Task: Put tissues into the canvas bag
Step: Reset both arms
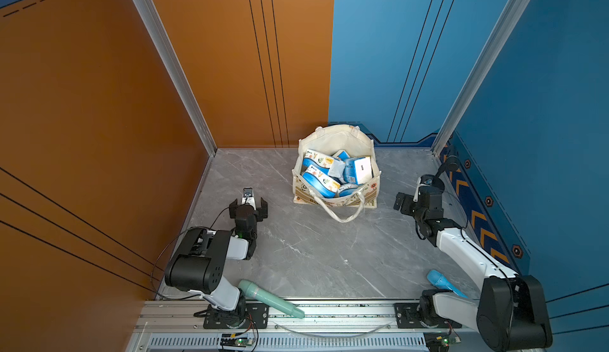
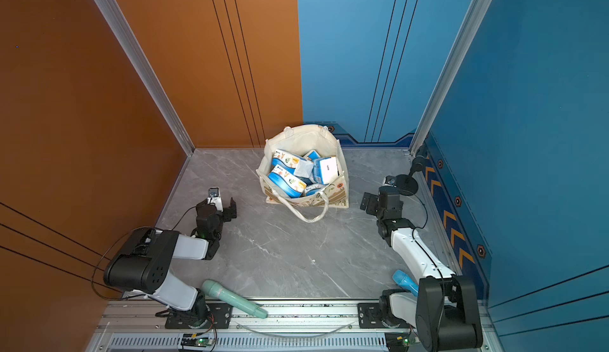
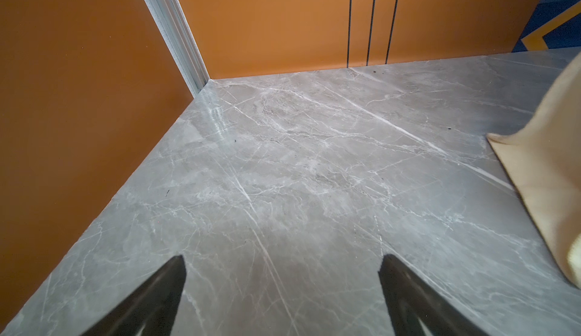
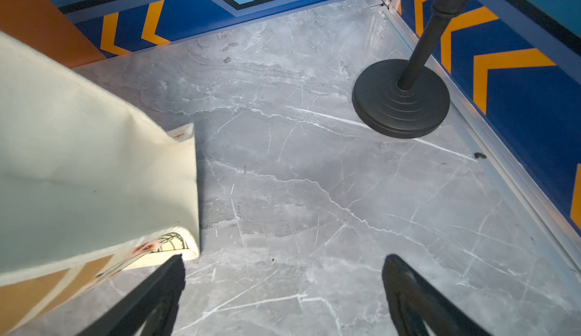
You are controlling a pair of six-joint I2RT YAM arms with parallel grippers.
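The left gripper (image 1: 248,202) and the right gripper (image 4: 284,260) both stand spread wide, holding nothing, one on either side of the canvas bag (image 1: 333,136). The tissues (image 1: 321,180) lie piled inside that bag, which stands open near the back of the table (image 1: 313,251) (no pack shows outside it), so the job looks done or nearly so. The middle is open, but the stand (image 4: 401,98) crowds the right wall and two cylinders (image 1: 270,299) lie along the front edge.

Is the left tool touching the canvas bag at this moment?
Apart. In both top views a strip of bare grey table lies between the open left tool and the canvas bag.
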